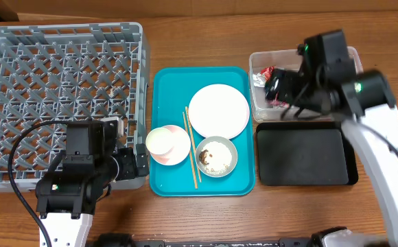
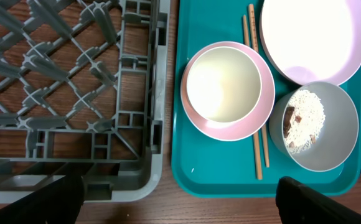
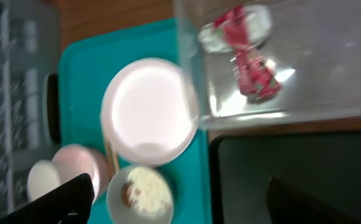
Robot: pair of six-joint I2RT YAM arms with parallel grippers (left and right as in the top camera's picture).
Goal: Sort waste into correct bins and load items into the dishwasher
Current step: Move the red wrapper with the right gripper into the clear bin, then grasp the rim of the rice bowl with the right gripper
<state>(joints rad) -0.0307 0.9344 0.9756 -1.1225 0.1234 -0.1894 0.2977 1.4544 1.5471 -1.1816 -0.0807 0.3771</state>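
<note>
One plate [image 1: 218, 110], one bowl [image 1: 229, 146] (rice [image 1: 219, 163] inside), two chopsticks [image 1: 191, 151]; one wrapper [image 3: 255, 81] in tub [image 3: 336, 43]. Left gripper [image 2: 180, 205], right gripper [image 3: 183, 205] agape, empty.

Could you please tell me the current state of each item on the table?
dish rack: empty.
white plate: bare, on teal tray.
bowl: holds rice and brown scrap.
cup: upright, empty.
pink dish: holds cup.
chopsticks: flat on teal tray.
clear tub: holds wrapper.
black tray: empty.
left gripper: open.
right gripper: open.
</note>
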